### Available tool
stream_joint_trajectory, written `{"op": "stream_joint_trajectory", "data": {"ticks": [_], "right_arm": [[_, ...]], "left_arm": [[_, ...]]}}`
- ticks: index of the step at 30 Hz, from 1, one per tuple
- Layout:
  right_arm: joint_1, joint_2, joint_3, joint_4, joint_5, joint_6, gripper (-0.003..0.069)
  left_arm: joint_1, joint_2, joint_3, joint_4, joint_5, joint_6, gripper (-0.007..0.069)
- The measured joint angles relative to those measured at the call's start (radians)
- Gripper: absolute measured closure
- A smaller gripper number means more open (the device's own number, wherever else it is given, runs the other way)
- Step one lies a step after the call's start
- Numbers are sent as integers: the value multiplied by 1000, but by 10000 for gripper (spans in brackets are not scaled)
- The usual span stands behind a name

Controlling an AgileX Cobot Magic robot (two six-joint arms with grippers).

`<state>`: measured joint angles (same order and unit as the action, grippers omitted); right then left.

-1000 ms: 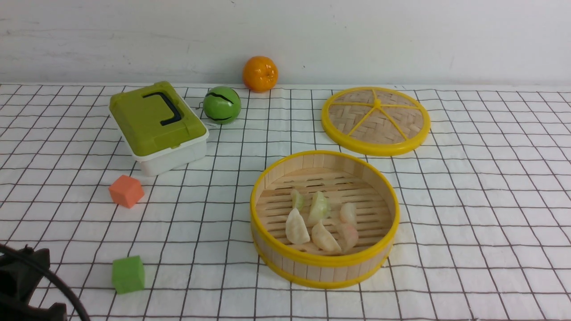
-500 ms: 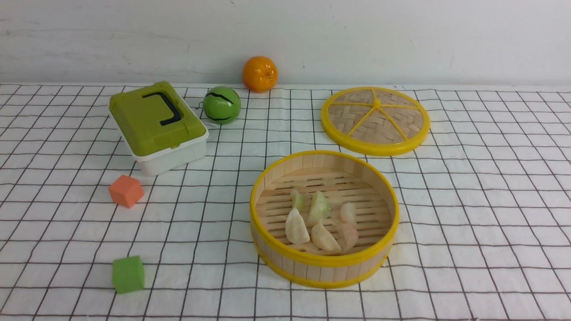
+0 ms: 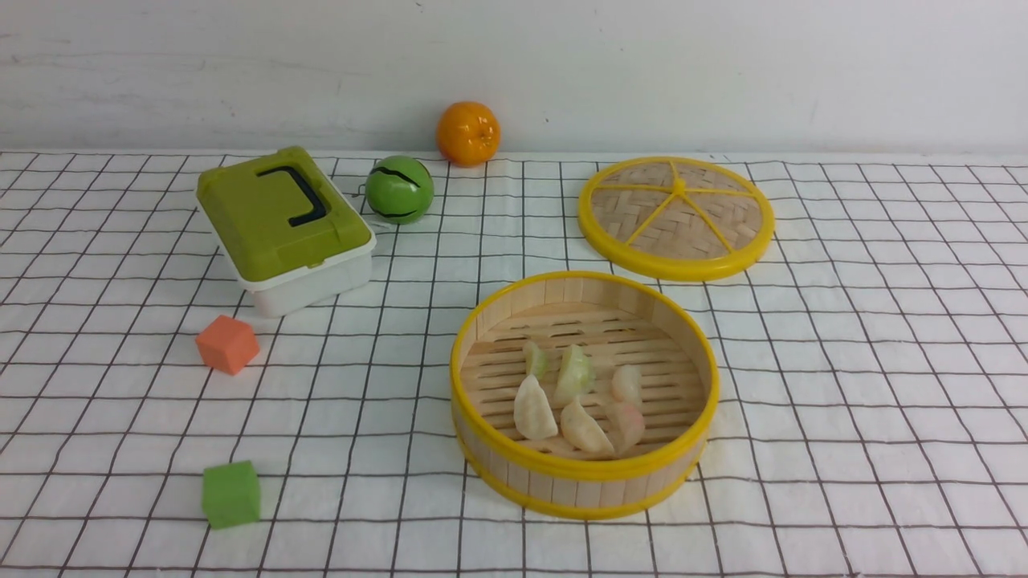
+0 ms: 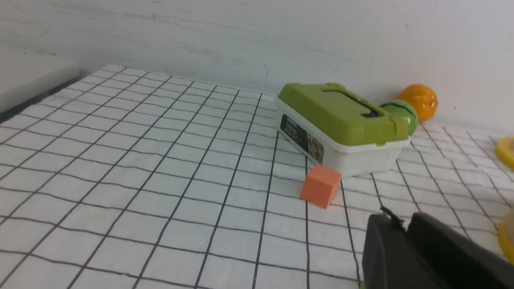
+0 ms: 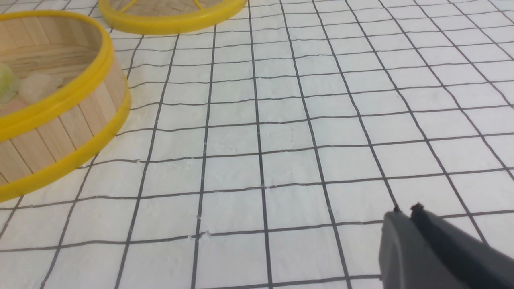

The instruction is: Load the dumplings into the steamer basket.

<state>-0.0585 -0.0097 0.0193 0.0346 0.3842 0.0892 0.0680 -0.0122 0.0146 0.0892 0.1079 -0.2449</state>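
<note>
The left claw point(image 4: 395, 218) has its two black fingers pressed close together, with nothing between them. It holds nothing and floats above the checked cloth point(image 4: 140, 172). The right claw point(image 5: 405, 212) is pressed together too. It holds nothing and hangs over a bare part of the cloth.

Near the left claw sits an orange cube point(image 4: 320, 186). Just behind the cube is a white box with a green lid point(image 4: 341, 126). A green ball point(image 4: 399, 114) and an orange fruit point(image 4: 417, 100) sit behind the box, close to the wall. Nothing stands between the left claw and the cube.

The steamer basket point(image 3: 498, 309) stands on the cloth, in the middle and a little to the right. All six dumplings point(image 3: 578, 397) lie inside it on the slatted floor, bunched near the front. Some of them touch each other. The round woven lid point(image 3: 676, 217) lies flat on the cloth behind the basket, a bit to the right, not touching it. A green cube point(image 3: 230, 493) sits at the front left, well apart from the basket.

In the front view no arm shows at all. Both arms are pulled back toward the robot's side, low over the cloth. The right claw is well apart from the basket, which shows at the edge of its wrist view
</note>
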Motion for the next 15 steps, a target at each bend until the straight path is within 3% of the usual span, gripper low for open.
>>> {"op": "stream_joint_trajectory", "data": {"ticks": [10, 15], "right_arm": [[0, 0, 0, -1, 0, 0, 621], [0, 0, 0, -1, 0, 0, 613]], "left_arm": [[-98, 0, 15, -83, 225, 69, 554], [-102, 0, 15, -105, 262, 73, 562]]}}
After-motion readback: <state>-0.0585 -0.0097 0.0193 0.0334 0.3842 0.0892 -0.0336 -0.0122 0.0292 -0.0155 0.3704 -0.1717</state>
